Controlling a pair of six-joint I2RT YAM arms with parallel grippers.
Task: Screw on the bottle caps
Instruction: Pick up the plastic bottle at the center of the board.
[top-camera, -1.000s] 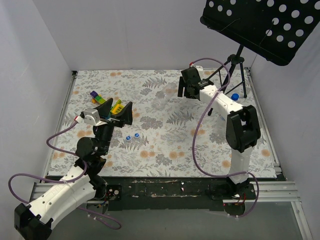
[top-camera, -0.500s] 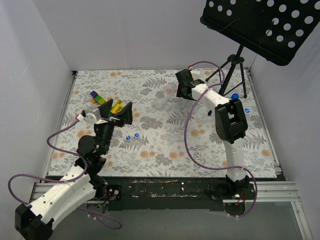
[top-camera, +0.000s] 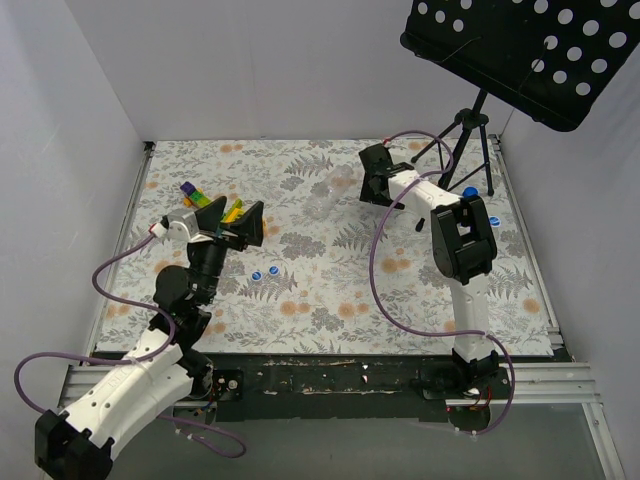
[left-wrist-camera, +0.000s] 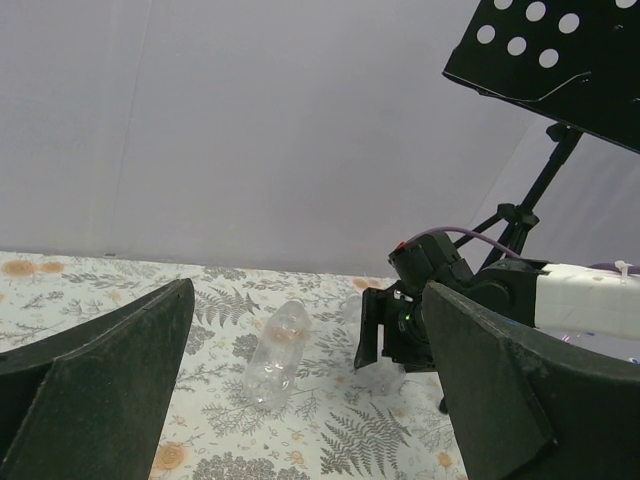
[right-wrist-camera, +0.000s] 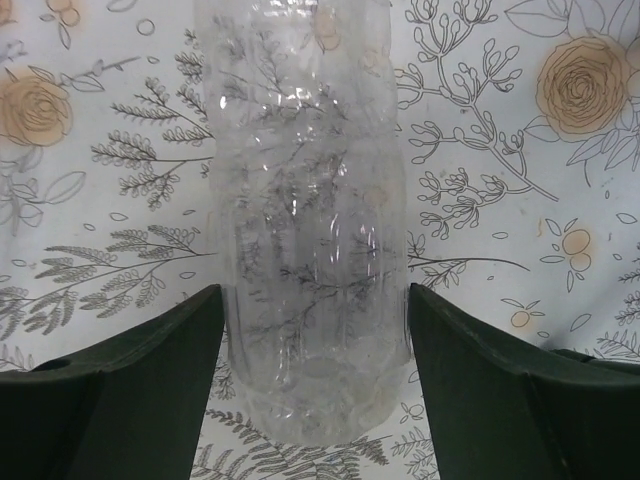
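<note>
A clear bottle (right-wrist-camera: 305, 230) lies on the flowered cloth between the fingers of my right gripper (right-wrist-camera: 315, 295). Both fingertips touch its sides near the base, and the bottle still rests on the table. In the left wrist view that right gripper (left-wrist-camera: 400, 330) stands over this bottle, and a second clear bottle (left-wrist-camera: 278, 352) lies to its left. My left gripper (left-wrist-camera: 308, 288) is open and held in the air, with nothing between its fingers. Two blue bottle caps (top-camera: 265, 272) lie in front of the left gripper (top-camera: 240, 225). Another blue cap (top-camera: 469, 192) lies by the tripod.
Colourful toy blocks (top-camera: 205, 200) lie at the left of the table. A black tripod stand (top-camera: 470, 130) with a perforated desk (top-camera: 520, 50) rises at the back right. White walls close off three sides.
The right arm has drawn its elbow in and shifted the gripper slightly at the back of the table. Its jaws have narrowed onto the bottle. The left arm has hardly moved.
</note>
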